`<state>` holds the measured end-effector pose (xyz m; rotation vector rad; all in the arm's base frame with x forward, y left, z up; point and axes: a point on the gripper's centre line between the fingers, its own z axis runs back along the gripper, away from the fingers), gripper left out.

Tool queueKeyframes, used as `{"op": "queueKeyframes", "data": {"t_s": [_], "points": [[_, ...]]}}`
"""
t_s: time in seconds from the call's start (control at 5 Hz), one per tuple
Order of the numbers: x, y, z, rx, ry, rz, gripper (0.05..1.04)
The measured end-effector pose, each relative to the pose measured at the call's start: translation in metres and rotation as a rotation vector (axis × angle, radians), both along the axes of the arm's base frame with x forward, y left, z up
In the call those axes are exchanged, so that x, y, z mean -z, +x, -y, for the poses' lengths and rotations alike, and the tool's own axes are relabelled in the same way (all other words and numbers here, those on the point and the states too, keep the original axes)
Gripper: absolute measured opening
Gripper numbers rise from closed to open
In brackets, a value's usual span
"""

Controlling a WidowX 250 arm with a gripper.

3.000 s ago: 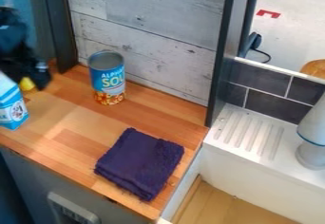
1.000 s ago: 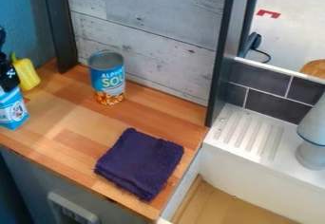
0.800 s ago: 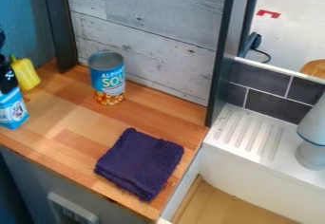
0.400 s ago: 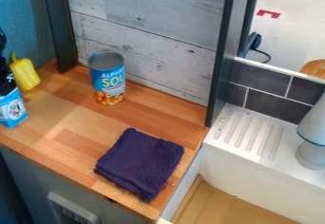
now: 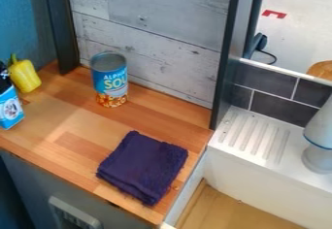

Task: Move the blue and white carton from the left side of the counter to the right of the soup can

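Note:
At the left edge, the black gripper is partly cut off by the view's border, right over the top of a blue and white carton. The carton stands near the counter's left end, also partly out of view. Just behind it and to the right, a yellow pepper leans by the blue wall. A blue soup can stands upright against the grey wood panel. Toward the counter's front right corner lies a folded dark purple cloth.
A dark post rises at the counter's back left, and another at its right end. Beyond that are a white sink with a ridged ledge and a grey-white object standing on it.
The gripper has moved left from in front of the pepper, which now shows. Over the last moments the carton has shifted slightly left together with the gripper. Can and cloth stayed put.

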<state>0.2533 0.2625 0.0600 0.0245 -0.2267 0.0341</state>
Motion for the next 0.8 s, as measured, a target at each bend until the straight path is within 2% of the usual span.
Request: {"op": "queueKeyframes", "data": {"t_s": [0.2, 0.4, 0.6, 0.8], "points": [[-0.032, 0.021, 0.018, 0.021, 0.005, 0.097, 0.82], [-0.056, 0.057, 0.072, 0.156, -0.029, 0.151, 0.821], [-0.078, 0.083, 0.114, 0.319, -0.062, 0.158, 0.82], [-0.104, 0.109, 0.164, 0.478, -0.047, 0.155, 0.82]]}}
